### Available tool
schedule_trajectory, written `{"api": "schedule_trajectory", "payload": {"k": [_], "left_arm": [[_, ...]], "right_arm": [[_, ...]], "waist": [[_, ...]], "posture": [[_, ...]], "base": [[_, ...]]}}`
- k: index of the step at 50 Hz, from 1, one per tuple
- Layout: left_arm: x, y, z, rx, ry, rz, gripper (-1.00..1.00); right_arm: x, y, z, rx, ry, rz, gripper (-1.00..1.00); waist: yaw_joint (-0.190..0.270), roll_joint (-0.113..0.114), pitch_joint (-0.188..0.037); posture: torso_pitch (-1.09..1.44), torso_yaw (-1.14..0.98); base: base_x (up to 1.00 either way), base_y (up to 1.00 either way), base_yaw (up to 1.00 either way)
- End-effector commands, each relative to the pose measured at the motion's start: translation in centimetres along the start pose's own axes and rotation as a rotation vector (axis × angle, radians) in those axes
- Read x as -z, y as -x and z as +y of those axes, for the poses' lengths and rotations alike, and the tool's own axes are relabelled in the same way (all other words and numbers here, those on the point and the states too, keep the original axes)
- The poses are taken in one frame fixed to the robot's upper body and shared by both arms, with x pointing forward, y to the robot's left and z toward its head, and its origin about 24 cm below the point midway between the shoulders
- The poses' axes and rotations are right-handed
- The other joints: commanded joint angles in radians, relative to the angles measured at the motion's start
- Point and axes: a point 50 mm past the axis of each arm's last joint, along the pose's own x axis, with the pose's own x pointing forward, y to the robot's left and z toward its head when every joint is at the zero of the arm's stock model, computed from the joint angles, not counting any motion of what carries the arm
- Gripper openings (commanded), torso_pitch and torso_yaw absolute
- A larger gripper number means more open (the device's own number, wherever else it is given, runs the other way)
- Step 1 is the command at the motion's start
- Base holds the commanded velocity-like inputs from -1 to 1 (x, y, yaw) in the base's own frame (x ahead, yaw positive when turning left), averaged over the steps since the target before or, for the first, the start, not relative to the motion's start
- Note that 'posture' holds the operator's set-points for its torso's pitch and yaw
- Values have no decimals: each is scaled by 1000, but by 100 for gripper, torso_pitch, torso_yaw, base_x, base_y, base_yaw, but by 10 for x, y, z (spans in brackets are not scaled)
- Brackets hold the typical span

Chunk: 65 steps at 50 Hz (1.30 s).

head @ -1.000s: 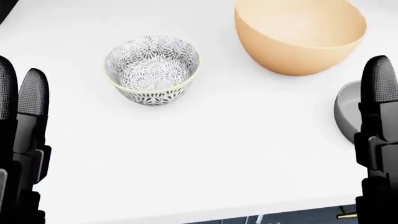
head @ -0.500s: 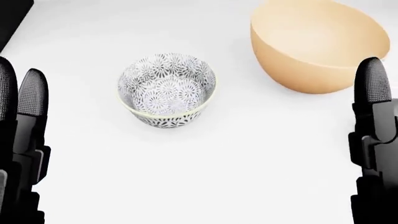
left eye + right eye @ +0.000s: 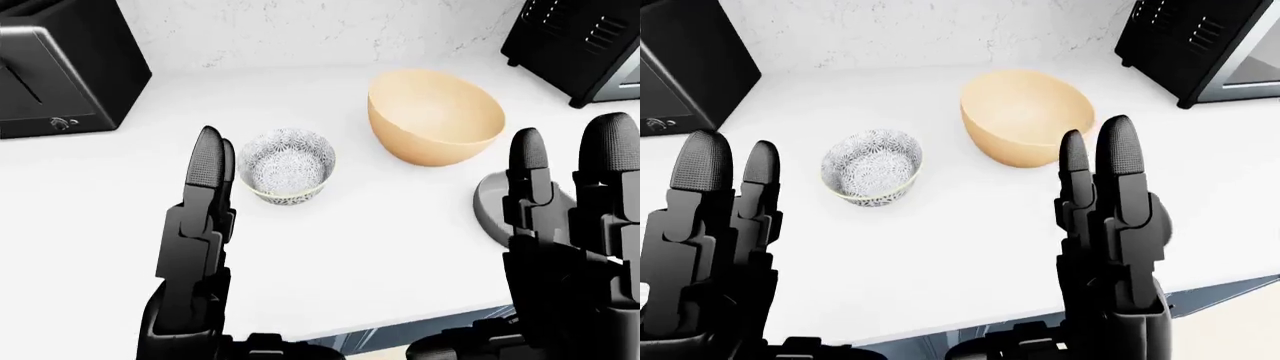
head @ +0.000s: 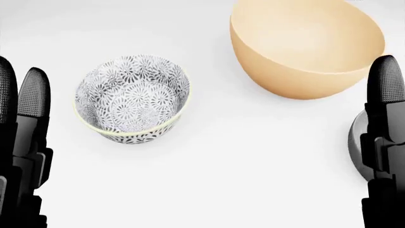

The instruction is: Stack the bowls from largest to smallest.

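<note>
A small bowl with a black-and-white flower pattern (image 3: 287, 163) stands upright on the white counter (image 3: 380, 247). To its right is a large tan bowl (image 3: 435, 116), apart from it. A grey bowl (image 3: 490, 210) sits further right, mostly hidden behind my right hand. My left hand (image 3: 730, 161) is raised at the lower left with straight fingers, open and holding nothing. My right hand (image 3: 568, 150) stands the same way at the lower right, open and empty. In the head view the patterned bowl (image 4: 131, 99) lies between the two hands, touching neither.
A black toaster (image 3: 55, 75) stands at the upper left of the counter. A black microwave-like appliance (image 3: 580, 45) is at the upper right. A speckled white wall runs along the top. The counter's near edge (image 3: 400, 324) crosses the bottom between my hands.
The whole head view shifted, so the camera moved: the bowls slid down, then left, and look larger. The grey bowl is back at the right edge. Both hands stay open.
</note>
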Motion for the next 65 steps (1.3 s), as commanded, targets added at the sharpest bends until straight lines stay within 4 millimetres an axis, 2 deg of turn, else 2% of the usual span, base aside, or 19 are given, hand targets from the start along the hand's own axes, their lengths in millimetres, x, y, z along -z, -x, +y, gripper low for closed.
{"api": "schedule_trajectory", "payload": {"k": [1, 22, 28, 33, 38, 42, 50, 58, 65], "left_arm": [[-10, -1, 3, -22, -6, -59, 100], [-10, -1, 3, -20, -9, -60, 100], [-10, -1, 3, -19, -9, -60, 100], [-11, -2, 3, -19, -9, -62, 100], [-11, -2, 2, -16, -9, -61, 100], [-10, -2, 2, -15, -8, -58, 100], [-10, -2, 1, -14, -10, -56, 100], [-10, -3, 1, -14, -9, -54, 100], [-10, -3, 1, -13, -14, -53, 100]], "right_arm": [[-11, -2, 0, 4, 1, -69, 100], [-16, -4, 2, -30, -11, -68, 100], [-12, -12, -4, 6, 41, -27, 100], [-12, -14, -7, -35, 39, -26, 100], [-13, -18, -18, -42, 73, -35, 100], [-15, -25, -30, -37, 110, -38, 100], [-23, -42, -40, -57, 163, -91, 100], [-35, -69, -42, -76, 211, -169, 100], [-46, -89, -35, -86, 208, -233, 100]], "waist": [[0, -3, -9], [-3, -4, -3], [-1, -6, -3], [0, -8, -4], [1, -11, -5], [1, -14, -5], [1, -18, -4], [1, -22, -1], [3, -24, 4]], "posture": [[0, 0], [0, 0], [0, 0], [0, 0], [0, 0], [0, 0], [0, 0], [0, 0], [0, 0]], "base": [[0, 0, 0], [0, 0, 0], [0, 0, 0], [0, 0, 0], [0, 0, 0], [0, 0, 0], [0, 0, 0], [0, 0, 0], [0, 0, 0]]}}
